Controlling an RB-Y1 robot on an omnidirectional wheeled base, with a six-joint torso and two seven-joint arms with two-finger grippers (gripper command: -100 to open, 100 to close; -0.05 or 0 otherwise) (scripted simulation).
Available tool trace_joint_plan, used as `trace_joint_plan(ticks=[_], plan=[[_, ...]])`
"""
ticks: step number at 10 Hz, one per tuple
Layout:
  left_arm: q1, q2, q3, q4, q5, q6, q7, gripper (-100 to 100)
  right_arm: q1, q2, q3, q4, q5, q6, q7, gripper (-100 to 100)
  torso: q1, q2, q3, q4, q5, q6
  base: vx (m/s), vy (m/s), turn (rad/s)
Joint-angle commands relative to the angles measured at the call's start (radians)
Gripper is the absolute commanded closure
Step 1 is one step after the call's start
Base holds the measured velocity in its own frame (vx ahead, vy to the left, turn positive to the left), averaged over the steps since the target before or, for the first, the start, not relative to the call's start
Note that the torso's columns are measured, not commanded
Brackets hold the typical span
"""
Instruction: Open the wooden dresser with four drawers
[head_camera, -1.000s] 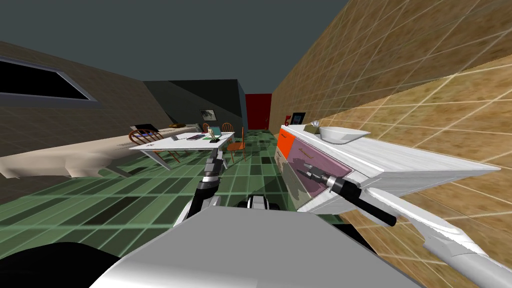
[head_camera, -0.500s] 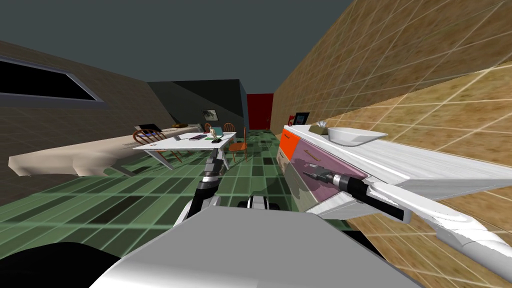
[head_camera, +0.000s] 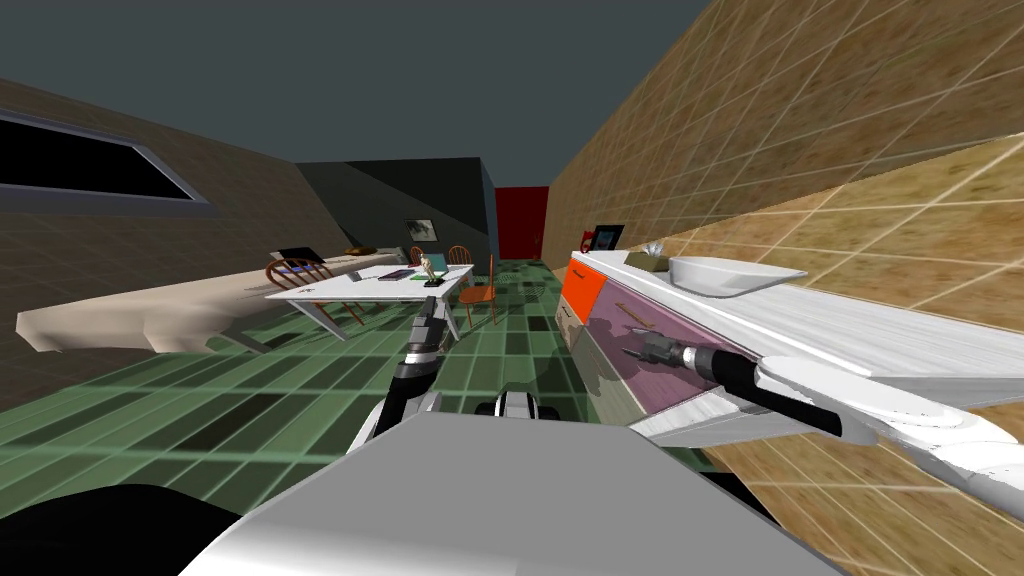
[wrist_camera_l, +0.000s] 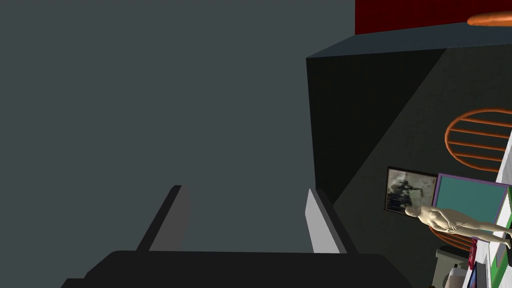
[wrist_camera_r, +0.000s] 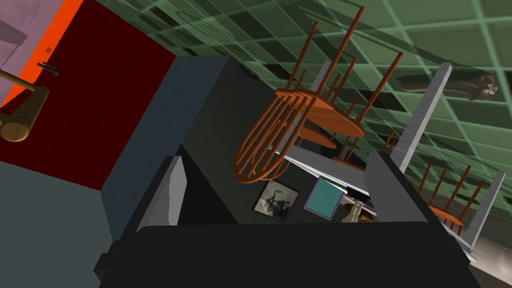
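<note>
The dresser (head_camera: 850, 335) runs along the tiled wall on my right, with a white wood-grain top and drawer fronts in pink (head_camera: 610, 340) and orange (head_camera: 578, 285). My right gripper (head_camera: 634, 351) hovers open in front of the pink front, just below its thin brown handle (head_camera: 636, 318). In the right wrist view the right gripper (wrist_camera_r: 280, 192) holds nothing, and a wooden handle (wrist_camera_r: 19, 119) lies outside its fingers, off to one side. My left gripper (head_camera: 428, 308) is raised over the floor in the middle, and the left wrist view shows the left gripper (wrist_camera_l: 245, 215) open with nothing in it.
A white bowl (head_camera: 732, 275), a small box (head_camera: 648, 260) and a picture frame (head_camera: 603, 238) stand on the dresser top. A white table (head_camera: 330, 290) with small items and brown chairs (head_camera: 478, 290) sits ahead on the green tiled floor. A long beige surface (head_camera: 150, 310) lies left.
I have shifted, so the dresser sits further right in the picture. My right arm has shifted right in the picture too, its gripper still about as far below the pink drawer's handle. The left arm has stayed put.
</note>
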Motion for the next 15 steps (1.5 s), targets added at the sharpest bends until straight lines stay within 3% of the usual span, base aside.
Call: trace_joint_plan(ticks=[1, 2, 5, 11, 13, 14, 15], plan=[[0.0, 0.0, 0.0, 0.0, 0.0, 0.0, 0.0, 0, 0.005, -0.075, 0.005, 0.059, 0.051, 0.008, 0.064, -100, 0.001, 0.0, 0.0, 0.0, 0.0, 0.0, 0.058, 0.03, 0.01], [0.0, 0.0, 0.0, 0.0, 0.0, 0.0, 0.0, 0, 0.005, -0.075, 0.005, 0.059, 0.051, 0.008, 0.064, -100, 0.001, 0.001, 0.001, 0.0, 0.0, 0.0, 0.038, 0.018, 0.002], [0.0, 0.0, 0.0, 0.0, 0.0, 0.0, 0.0, 0, -0.003, -0.141, 0.021, 0.125, 0.104, 0.012, 0.127, -100, 0.001, 0.001, 0.001, 0.0, 0.0, 0.0, 0.043, 0.019, 0.003], [0.0, 0.0, 0.0, 0.0, 0.0, 0.0, 0.0, 0, -0.012, -0.221, 0.035, 0.196, 0.162, 0.015, 0.192, -100, -0.002, 0.0, 0.0, 0.0, -0.001, 0.0, 0.034, 0.02, 0.004], [0.0, 0.0, 0.0, 0.0, 0.0, 0.0, 0.0, 0, -0.005, -0.185, 0.048, 0.189, 0.167, 0.042, 0.199, -100, -0.001, 0.002, 0.001, 0.0, 0.0, 0.0, 0.038, 0.007, 0.043], [0.0, 0.0, 0.0, 0.0, 0.0, 0.0, 0.0, 0, -0.012, -0.196, 0.047, 0.188, 0.165, 0.031, 0.191, -100, 0.0, -0.001, 0.0, 0.0, 0.0, 0.0, 0.038, 0.004, 0.025], [0.0, 0.0, 0.0, 0.0, 0.0, 0.0, 0.0, 0, -0.013, -0.194, 0.049, 0.189, 0.166, 0.033, 0.193, 100, 0.0, 0.001, 0.0, 0.0, 0.0, 0.0, 0.01, -0.004, 0.007]])
